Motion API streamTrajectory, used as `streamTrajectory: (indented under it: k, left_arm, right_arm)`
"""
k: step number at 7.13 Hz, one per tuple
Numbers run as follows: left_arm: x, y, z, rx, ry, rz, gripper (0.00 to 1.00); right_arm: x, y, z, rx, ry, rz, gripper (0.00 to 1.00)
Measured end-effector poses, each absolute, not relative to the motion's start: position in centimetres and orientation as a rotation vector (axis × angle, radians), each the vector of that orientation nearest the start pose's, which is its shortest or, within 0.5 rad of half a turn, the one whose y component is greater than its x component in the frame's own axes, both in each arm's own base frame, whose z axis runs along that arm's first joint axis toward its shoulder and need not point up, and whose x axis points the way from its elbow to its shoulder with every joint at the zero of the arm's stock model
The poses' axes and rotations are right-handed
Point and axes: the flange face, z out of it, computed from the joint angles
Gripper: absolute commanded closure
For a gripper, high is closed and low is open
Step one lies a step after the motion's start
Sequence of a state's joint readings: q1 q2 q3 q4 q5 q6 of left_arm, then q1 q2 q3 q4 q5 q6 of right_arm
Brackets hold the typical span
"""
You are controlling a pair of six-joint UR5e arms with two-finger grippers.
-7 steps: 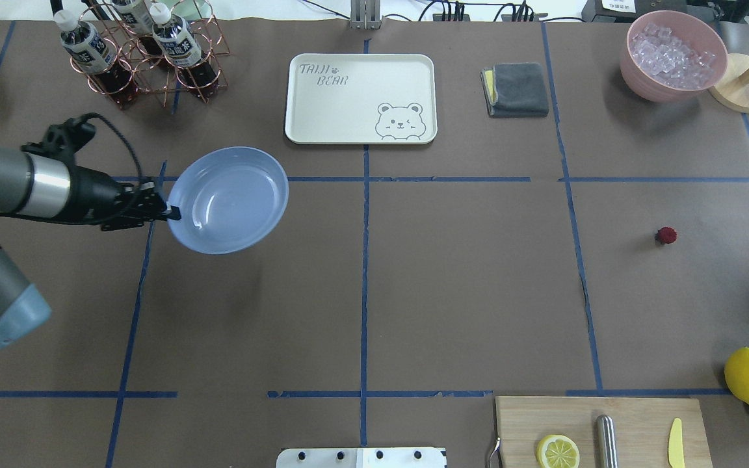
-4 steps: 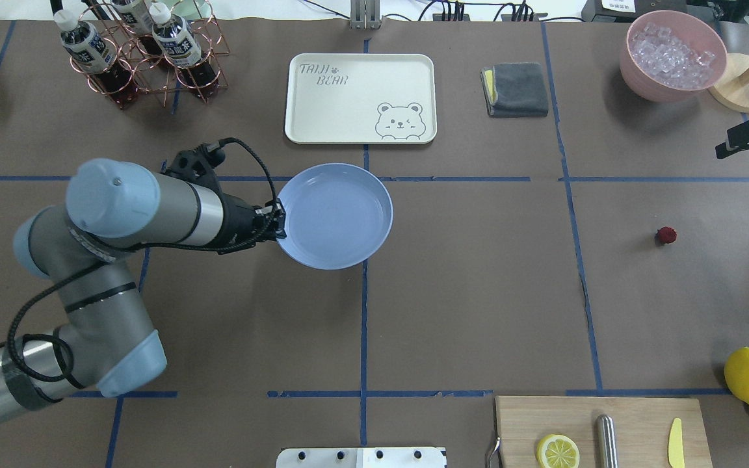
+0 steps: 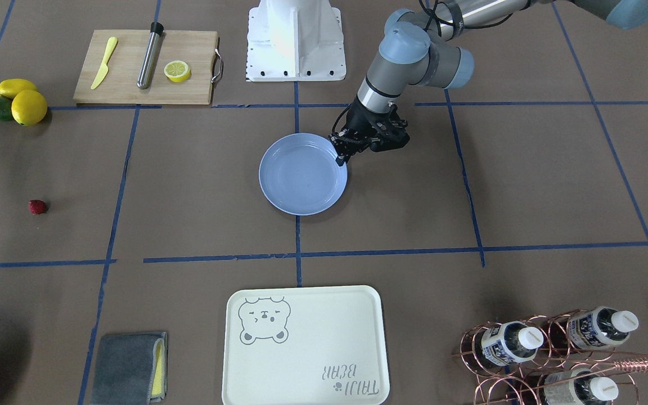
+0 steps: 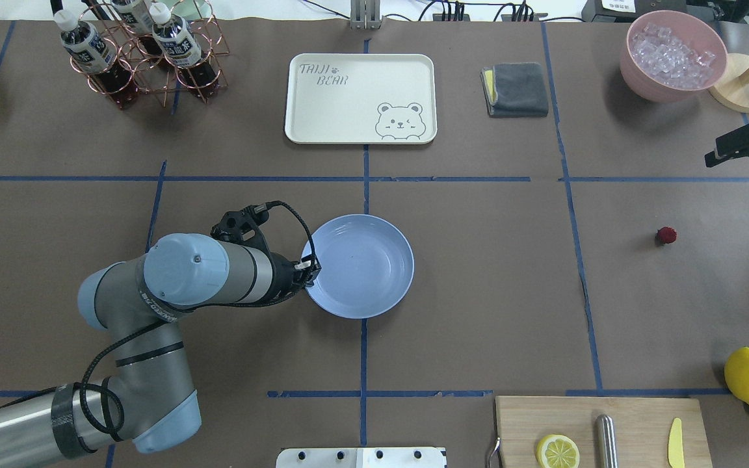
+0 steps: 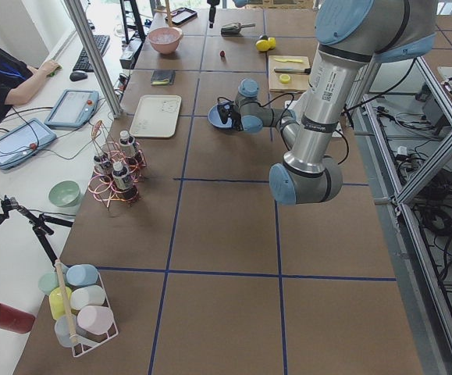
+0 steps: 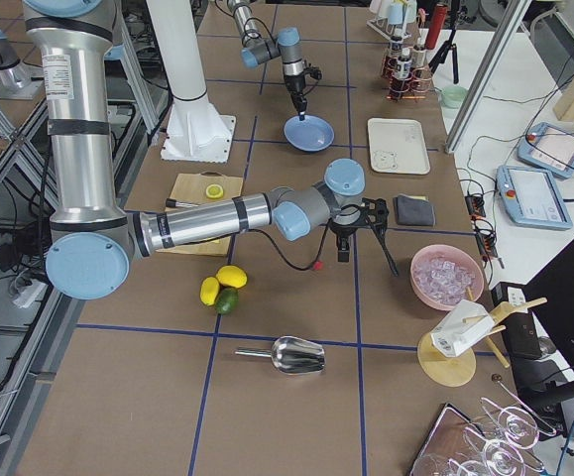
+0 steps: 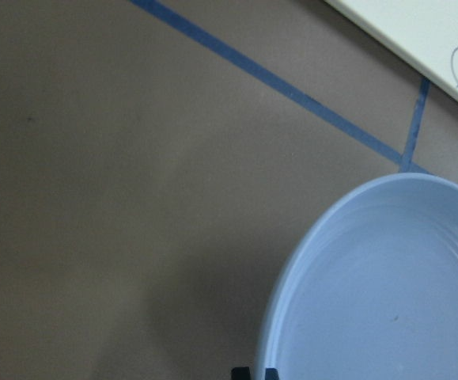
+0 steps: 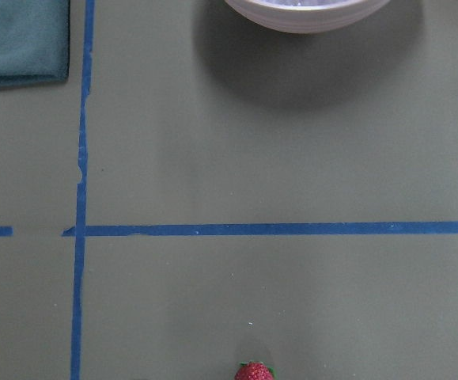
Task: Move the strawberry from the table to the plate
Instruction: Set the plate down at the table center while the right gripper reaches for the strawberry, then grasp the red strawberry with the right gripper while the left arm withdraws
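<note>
Now left gripper (image 4: pixel 313 265) clenched on plate (image 4: pixel 374 273) rim, strawberry (image 4: pixel 666 235) well apart on table (image 4: pixel 478 292), right gripper (image 4: pixel 735 146) near it, wide open.

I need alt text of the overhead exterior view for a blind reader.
The left gripper grips the rim of the empty light-blue plate near the centre of the table. The tiny strawberry lies on it far to the right.

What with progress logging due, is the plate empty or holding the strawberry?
Empty: the plate shows bare blue; the strawberry lies on the table.
</note>
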State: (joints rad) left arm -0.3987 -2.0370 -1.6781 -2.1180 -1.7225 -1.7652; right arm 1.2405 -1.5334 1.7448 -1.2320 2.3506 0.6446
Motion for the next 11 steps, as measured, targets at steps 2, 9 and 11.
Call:
streamTrajectory:
  k: [2,9,11]
  left_arm:
    - [55.9,-35.7,27.5,-0.025,1.149,-0.436,0.00]
    - [43.6,-42.3,23.5,0.079,1.133,-0.439,0.00]
    - [40.9,-43.8,24.6,0.100,1.118,-0.431,0.00]
  right_arm:
    - [-11.4,-51.3,51.3,0.101,-0.913,0.074,0.00]
    - [-19.4,-47.7,55.4,0.090,-0.783,-0.008,0.00]
    - [-22.5,-46.4,57.9,0.111,-0.800,0.013,0.00]
